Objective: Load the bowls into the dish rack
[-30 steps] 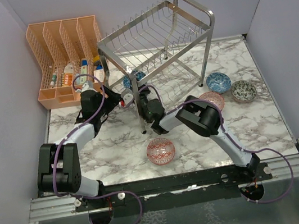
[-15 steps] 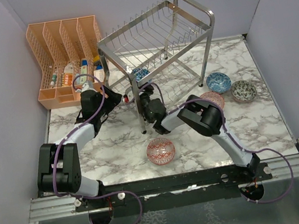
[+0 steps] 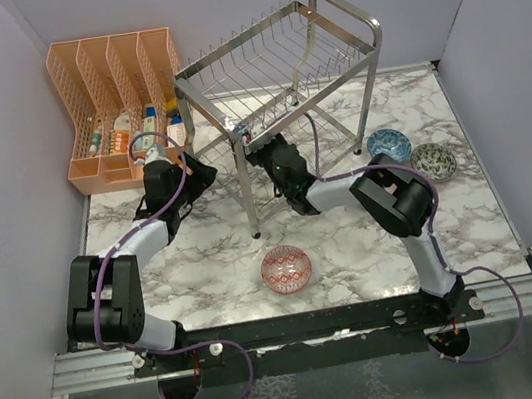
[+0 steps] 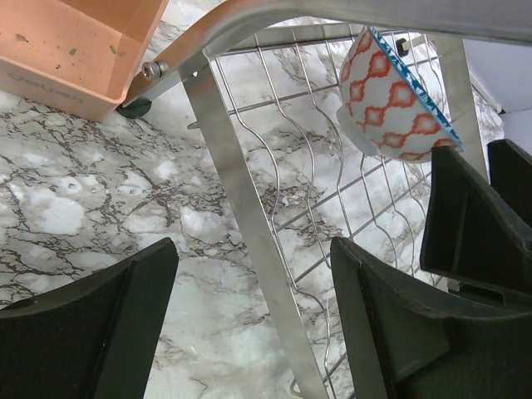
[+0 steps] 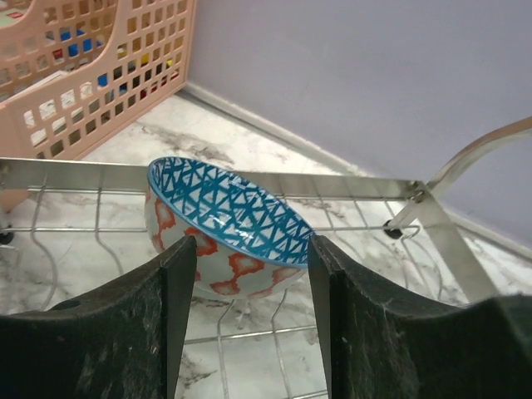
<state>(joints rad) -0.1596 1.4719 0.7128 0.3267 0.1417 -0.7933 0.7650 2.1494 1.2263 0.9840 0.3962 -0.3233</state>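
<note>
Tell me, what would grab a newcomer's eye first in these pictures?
Probably the tall silver wire dish rack at the back of the marble table, with a bowl, blue inside and red-patterned outside, tilted on its lower wires. The right gripper sits open at that bowl, one finger to each side. Then the orange organiser at back left and a red bowl alone near the front.

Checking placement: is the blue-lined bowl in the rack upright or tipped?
Tipped: the bowl sits in the dish rack, its rim clearly slanted.
</note>
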